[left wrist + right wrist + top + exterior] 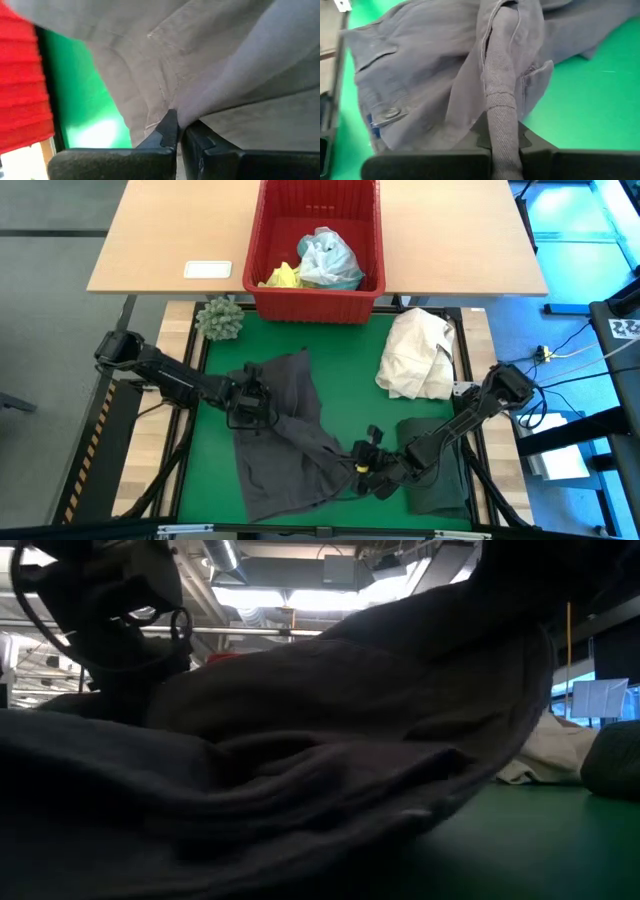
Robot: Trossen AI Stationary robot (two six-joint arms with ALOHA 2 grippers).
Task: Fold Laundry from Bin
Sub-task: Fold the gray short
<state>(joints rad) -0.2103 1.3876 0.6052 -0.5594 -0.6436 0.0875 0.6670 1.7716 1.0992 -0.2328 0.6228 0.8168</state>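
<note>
Grey garment (290,442) lies spread on the green mat (345,350), on the near side of the red bin (317,248). Left gripper (252,406) is clenched on its upper fold; right gripper (366,465) is clenched on a rolled edge, jaws closed. Turquoise and yellow laundry (318,262) sits inside the bin.

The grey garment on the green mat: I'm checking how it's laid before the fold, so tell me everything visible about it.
The grey garment is a soft woven cloth piece with stitched seams, a flap and a round snap button. It lies crumpled and partly spread on the green mat, in front of the red slotted plastic bin. The left gripper is shut on its left edge; the right gripper is shut on a rolled fold at its right side. A dark green garment lies beside it.
</note>
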